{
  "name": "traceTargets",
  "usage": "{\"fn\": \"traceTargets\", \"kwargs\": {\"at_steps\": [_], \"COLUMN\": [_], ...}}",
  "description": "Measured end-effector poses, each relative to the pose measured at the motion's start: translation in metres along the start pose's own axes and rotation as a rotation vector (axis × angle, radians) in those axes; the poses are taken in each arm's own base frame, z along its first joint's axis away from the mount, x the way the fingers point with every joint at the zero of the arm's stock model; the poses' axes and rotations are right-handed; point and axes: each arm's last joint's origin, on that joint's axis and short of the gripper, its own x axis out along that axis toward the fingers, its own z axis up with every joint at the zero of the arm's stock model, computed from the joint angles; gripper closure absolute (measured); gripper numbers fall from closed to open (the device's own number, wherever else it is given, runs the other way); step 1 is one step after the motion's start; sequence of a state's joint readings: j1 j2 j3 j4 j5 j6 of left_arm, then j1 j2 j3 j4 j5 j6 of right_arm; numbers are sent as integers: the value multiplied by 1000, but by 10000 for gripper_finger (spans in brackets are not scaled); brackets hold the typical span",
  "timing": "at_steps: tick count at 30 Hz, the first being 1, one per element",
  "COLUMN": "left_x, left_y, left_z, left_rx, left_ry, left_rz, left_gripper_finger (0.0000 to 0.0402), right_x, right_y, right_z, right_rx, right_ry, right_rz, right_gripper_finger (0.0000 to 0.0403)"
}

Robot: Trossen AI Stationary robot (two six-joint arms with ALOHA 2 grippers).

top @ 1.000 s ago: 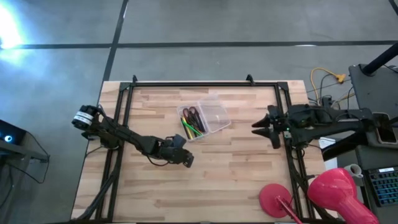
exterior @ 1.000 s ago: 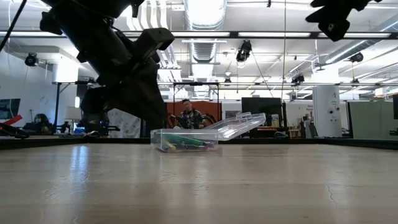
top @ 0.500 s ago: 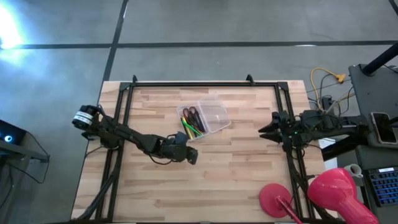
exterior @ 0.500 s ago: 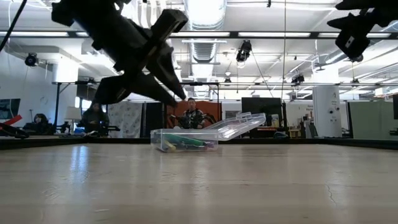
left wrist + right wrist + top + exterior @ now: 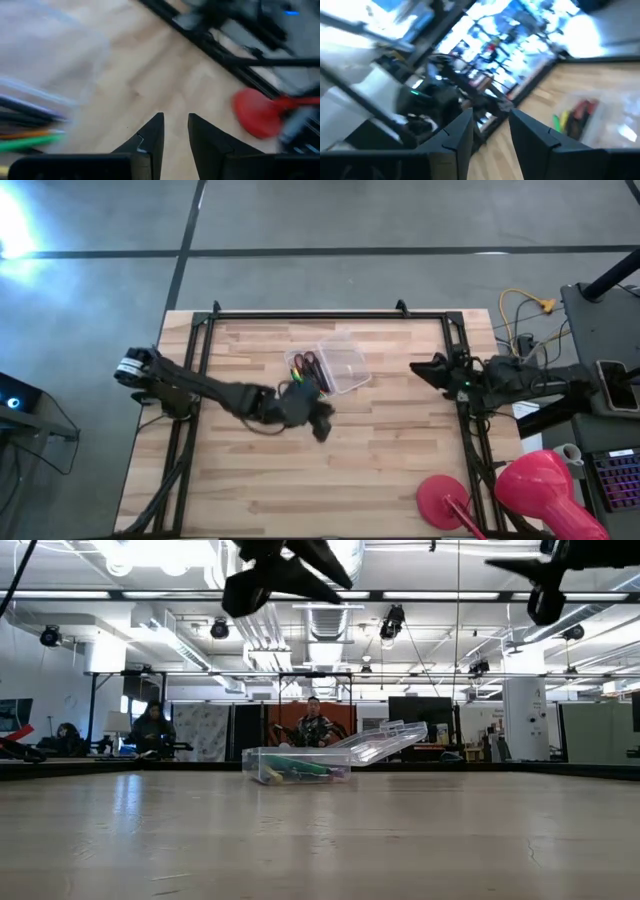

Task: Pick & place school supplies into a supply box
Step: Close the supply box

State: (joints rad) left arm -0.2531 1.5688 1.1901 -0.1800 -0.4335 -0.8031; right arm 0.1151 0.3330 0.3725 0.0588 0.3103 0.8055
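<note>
No readable writing anywhere; clear supply box [image 5: 332,372] near table [image 5: 380,470] centre, toward twelve o'clock, lid tilted open (scissors [image 5: 306,362] and pens [image 5: 303,384] inside); left gripper [image 5: 322,424] at the box's seven o'clock, fingers parted, grasping nothing; right gripper [image 5: 418,367] at three o'clock, raised, fingers apart, empty.

1. Wooden table [image 5: 380,470] fills only part of the floor space, framed by a black rail [image 5: 310,314].
2. Red round-based object [image 5: 445,502] sits at its near right corner.
3. Pink rounded thing [image 5: 540,490] just beside it.
4. A person [image 5: 316,728] seated far behind.
</note>
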Motion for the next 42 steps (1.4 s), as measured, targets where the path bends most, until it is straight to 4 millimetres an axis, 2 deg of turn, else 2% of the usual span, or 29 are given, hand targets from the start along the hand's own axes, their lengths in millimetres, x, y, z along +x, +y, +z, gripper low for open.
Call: {"fn": "traceTargets", "kwargs": {"at_steps": [5,10,14,19,21,25,30,33,36,42], "left_x": [-6,-14,-11,-11,-14,-18,-24,-26,-26,-15], "left_y": [20,45,73,104,117,138,164,178,186,195], "left_z": [35,37,22,-4,-16,-43,-68,-79,-84,-76], "left_rx": [28,81,-7,-141,-197,-328,-511,-565,-577,-608], "left_ry": [80,239,372,398,389,348,229,198,196,169], "left_rz": [238,436,542,658,691,596,463,451,471,516], "left_gripper_finger": [329,329,330,344,352,364,368,368,368,368], "right_x": [17,33,41,41,42,53,73,87,103,144], "right_y": [-9,-33,-50,-72,-83,-106,-132,-146,-159,-170], "right_z": [-15,-37,-43,-41,-40,-35,-19,-10,-7,0], "right_rx": [57,136,200,237,252,334,420,449,450,411], "right_ry": [60,179,190,112,133,256,217,229,292,360], "right_rz": [-128,-372,-535,-818,-891,-915,-864,-851,-877,-869], "right_gripper_finger": [297,299,302,323,335,352,355,355,355,355]}}
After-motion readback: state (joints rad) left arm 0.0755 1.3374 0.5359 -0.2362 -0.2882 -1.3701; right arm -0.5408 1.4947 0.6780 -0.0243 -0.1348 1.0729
